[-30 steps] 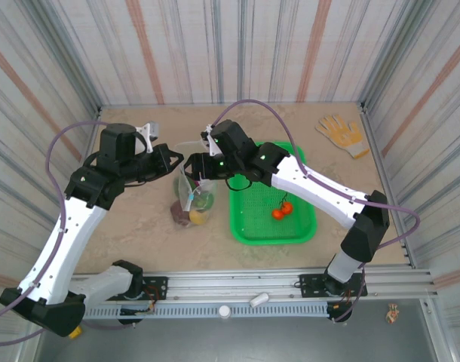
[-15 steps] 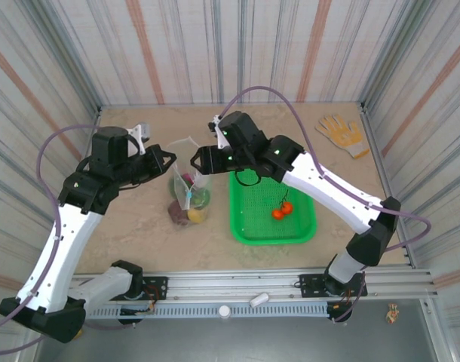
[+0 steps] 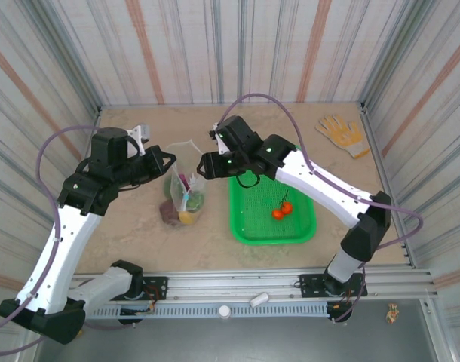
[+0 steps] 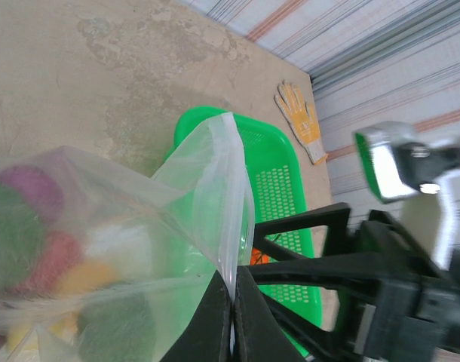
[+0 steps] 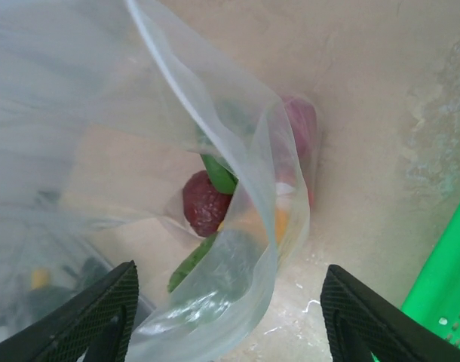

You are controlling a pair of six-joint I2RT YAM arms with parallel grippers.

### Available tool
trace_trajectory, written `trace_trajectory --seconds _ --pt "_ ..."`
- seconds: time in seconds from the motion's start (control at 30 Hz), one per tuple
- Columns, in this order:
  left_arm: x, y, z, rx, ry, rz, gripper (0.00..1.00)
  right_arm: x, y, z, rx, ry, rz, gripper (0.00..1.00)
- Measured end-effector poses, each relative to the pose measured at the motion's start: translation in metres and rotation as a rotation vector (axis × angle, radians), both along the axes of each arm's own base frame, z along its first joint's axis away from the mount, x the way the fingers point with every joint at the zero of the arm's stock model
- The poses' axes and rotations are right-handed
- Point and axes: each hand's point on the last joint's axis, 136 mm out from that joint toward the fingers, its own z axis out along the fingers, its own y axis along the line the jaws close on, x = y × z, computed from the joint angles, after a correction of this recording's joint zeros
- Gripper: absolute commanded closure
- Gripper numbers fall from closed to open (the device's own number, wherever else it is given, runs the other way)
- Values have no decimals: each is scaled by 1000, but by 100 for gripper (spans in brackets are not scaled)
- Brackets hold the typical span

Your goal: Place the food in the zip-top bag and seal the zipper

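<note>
Zip-top bag (image 3: pixel 183 188) sits just left of the green basket (image 3: pixel 311 226), its mouth edge pinched by my fully closed left gripper (image 4: pixel 231 320), and my right gripper (image 5: pixel 228 275), fingers spread and holding nothing, straddles the loose lip from the right, mouth stretching left-right between them.

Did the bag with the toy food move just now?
Yes. The zip-top bag slid a little to the left, away from the green basket, which stayed put.

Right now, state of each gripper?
left gripper: shut on the bag edge.
right gripper: open, bag mouth ahead of it, nothing held.
</note>
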Motion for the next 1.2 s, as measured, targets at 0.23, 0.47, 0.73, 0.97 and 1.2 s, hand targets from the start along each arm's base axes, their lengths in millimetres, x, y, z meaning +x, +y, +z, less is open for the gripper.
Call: trace_trajectory --seconds 0.23,0.47,0.73,0.97,1.2 --pt "1 2 -1 7 -2 11 100 2 1 -11 -38 43 -13 95" --pt "3 9 -6 37 10 50 100 2 -2 65 81 -55 -18 96" --pt "4 20 -13 70 33 96 100 2 -16 73 73 -62 -42 94" --pt "3 18 -13 61 33 87 100 7 -26 39 1 -14 -66 70" --pt "1 11 -13 29 35 55 100 9 -34 39 -14 -34 -68 37"
